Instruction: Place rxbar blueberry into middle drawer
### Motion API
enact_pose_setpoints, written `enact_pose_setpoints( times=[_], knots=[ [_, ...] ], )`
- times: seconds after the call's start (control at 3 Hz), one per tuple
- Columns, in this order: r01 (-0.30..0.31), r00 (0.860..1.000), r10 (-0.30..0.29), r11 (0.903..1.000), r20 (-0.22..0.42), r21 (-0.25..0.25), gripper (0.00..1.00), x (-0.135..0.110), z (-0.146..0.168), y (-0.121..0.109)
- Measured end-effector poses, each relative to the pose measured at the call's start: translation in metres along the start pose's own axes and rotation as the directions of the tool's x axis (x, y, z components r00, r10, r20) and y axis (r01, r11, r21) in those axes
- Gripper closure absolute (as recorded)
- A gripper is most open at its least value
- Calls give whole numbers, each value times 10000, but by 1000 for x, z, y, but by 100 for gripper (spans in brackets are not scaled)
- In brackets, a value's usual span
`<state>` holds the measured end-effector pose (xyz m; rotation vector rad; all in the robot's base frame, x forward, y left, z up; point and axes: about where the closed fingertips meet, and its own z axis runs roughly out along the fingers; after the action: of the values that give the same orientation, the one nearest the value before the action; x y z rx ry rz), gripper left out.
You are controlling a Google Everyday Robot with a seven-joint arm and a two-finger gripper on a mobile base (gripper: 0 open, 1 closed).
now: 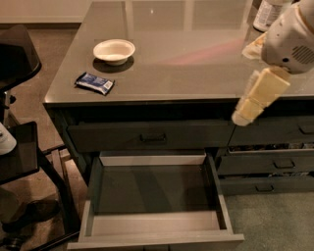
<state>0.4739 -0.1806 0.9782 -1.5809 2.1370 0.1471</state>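
Note:
The rxbar blueberry, a small dark-blue wrapped bar with white print, lies flat on the grey countertop near its front left corner. The middle drawer is pulled wide open below the counter, and its grey floor is bare. My gripper hangs at the right, above the counter near its front edge. It is far to the right of the bar and holds nothing that I can see.
A white round bowl sits behind the bar. A white bottle stands at the counter's back right. The shut top drawer has a bar handle. Narrower drawers stack at the right. A black chair and stand are at the left.

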Motion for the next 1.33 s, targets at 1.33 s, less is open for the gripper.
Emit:
enact_pose_setpoints(
  times=[1.33],
  knots=[
    [-1212, 9704, 1142, 9924, 2127, 199, 0, -84, 56, -20]
  ],
)
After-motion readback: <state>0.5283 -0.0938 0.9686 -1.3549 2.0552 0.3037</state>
